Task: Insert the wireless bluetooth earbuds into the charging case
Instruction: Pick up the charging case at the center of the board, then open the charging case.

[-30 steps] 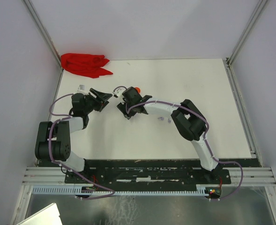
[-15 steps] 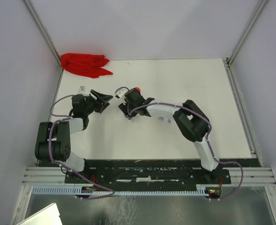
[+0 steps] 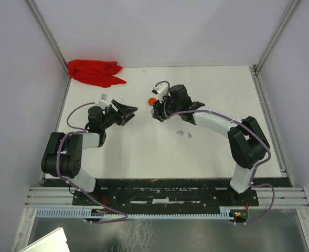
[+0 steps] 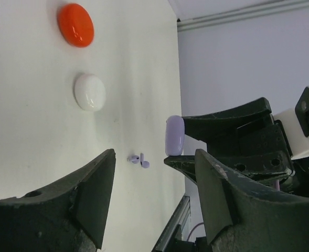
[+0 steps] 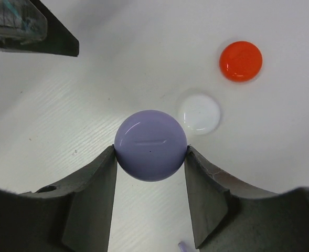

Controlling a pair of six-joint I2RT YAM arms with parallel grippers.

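Note:
A round purple charging case (image 5: 150,145) is clamped edge to edge between the fingers of my right gripper (image 5: 150,153), above the table. In the left wrist view the same case (image 4: 174,136) shows edge-on in those fingertips. Two tiny purple earbuds (image 4: 138,159) lie loose on the table below it; from above these earbuds (image 3: 184,133) sit in front of the right gripper (image 3: 157,111). My left gripper (image 4: 154,155) is open and empty, facing the right one from the left (image 3: 132,110).
A white round case (image 5: 199,114) and an orange round case (image 5: 241,61) lie on the table beyond the held one. A red cloth (image 3: 95,72) is bunched in the far left corner. Walls close in the table's left, back and right.
The right arm has swung to the right and away from the bases, carrying the purple case. The left gripper has followed a little right.

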